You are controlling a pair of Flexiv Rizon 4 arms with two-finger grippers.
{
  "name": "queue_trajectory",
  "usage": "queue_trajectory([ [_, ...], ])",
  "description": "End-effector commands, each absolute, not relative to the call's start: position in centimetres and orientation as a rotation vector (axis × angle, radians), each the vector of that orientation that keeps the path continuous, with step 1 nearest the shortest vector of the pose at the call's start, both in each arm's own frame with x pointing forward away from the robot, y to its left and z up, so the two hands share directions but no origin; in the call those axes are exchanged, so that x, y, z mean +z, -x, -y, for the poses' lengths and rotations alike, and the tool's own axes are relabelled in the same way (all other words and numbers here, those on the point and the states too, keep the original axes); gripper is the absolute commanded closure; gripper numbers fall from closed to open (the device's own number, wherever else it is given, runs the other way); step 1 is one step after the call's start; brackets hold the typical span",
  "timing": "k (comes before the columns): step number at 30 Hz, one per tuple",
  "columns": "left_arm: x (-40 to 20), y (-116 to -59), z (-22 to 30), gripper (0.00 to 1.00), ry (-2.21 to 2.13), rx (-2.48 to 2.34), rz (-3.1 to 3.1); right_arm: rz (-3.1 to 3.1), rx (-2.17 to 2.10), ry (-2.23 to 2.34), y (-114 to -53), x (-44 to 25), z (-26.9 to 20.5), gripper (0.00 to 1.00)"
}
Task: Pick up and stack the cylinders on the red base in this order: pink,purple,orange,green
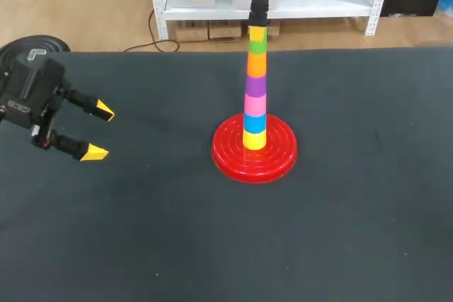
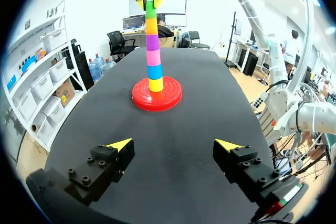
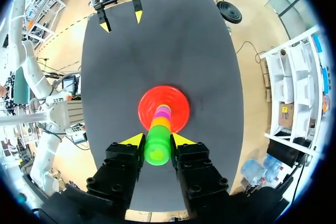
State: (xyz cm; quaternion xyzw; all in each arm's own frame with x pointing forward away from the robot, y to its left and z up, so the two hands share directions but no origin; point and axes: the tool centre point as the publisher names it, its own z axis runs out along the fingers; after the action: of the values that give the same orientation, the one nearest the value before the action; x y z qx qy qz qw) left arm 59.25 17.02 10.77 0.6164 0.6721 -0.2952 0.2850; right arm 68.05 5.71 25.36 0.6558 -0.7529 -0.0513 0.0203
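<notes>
My right end effector (image 3: 157, 140) pinches the green plastic cylinder (image 1: 257, 46), upper centre. Likely light, rigid, slick: hold mid-sides. My left end effector (image 1: 95, 131) spread.

Dark, matte table (image 1: 141, 245) spans head view side to side. Round red base (image 1: 230, 155), ridged in concentric rings, lies flat on it near middle, well apart from every visible edge.
</notes>
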Motion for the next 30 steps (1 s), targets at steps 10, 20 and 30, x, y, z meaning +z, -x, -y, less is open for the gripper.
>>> queue_trajectory([
  [10,10.7,-59.3,-17.1,0.00,-1.649,-0.790,-1.794,2.553,-0.021,-2.148,-65.5,26.8,-5.1,0.00],
  [20,10.7,-59.3,-17.1,0.00,-1.649,-0.790,-1.794,2.856,0.034,-2.154,-62.0,27.8,-2.3,0.00],
  [30,10.7,-59.3,-17.1,0.00,-1.649,-0.790,-1.794,3.197,-0.237,-1.951,-60.1,25.4,0.8,0.00],
])
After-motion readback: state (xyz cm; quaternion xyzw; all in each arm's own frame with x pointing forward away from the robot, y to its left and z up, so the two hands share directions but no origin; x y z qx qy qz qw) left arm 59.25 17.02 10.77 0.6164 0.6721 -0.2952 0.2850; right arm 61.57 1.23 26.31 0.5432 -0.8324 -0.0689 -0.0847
